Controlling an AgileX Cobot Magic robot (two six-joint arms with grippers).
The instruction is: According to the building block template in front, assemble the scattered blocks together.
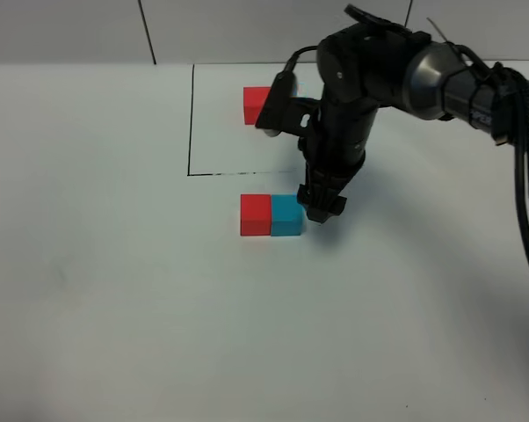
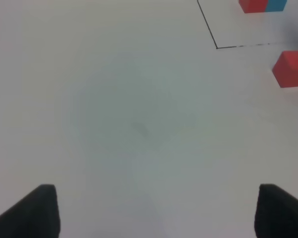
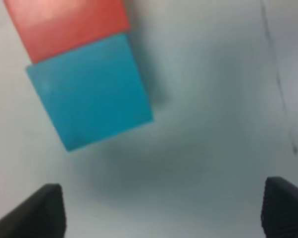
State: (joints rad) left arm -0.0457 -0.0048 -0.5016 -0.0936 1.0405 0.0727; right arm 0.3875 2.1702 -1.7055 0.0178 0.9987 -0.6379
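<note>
A: Layout, L to R pls?

B: Left tool (image 2: 149, 210) sits well off to the left over bare tabletop (image 1: 89, 264), touching nothing. Tips wide apart, empty. Its cam catches the red and blue cubes only at the frame edge. Prob just parked out of the way.

A: Then?

B: Mid tabletop: red cube (image 1: 256, 215) w/ blue cube (image 1: 287, 216) flush on its right, faces touching, no gap seen. Both sit just outside the drawn black frame (image 1: 191, 123), near side. Template (image 1: 257, 105) is inside the frame, farther back; only its red half shows, rest hidden behind the arm.

A: Why that order?

B: Matches the template as left cam shows it: red left, blue right. So the pair looks assembled, imo.

A: Right tool?

B: Right tool (image 1: 322, 209) is low, just beside the blue cube's right face. Contact w/ it: can't tell. Wrist cam shows blue cube (image 3: 92, 91) ahead of the tips, not between them; tips wide, holding nothing. Reads like a side push rather than a grip.
</note>
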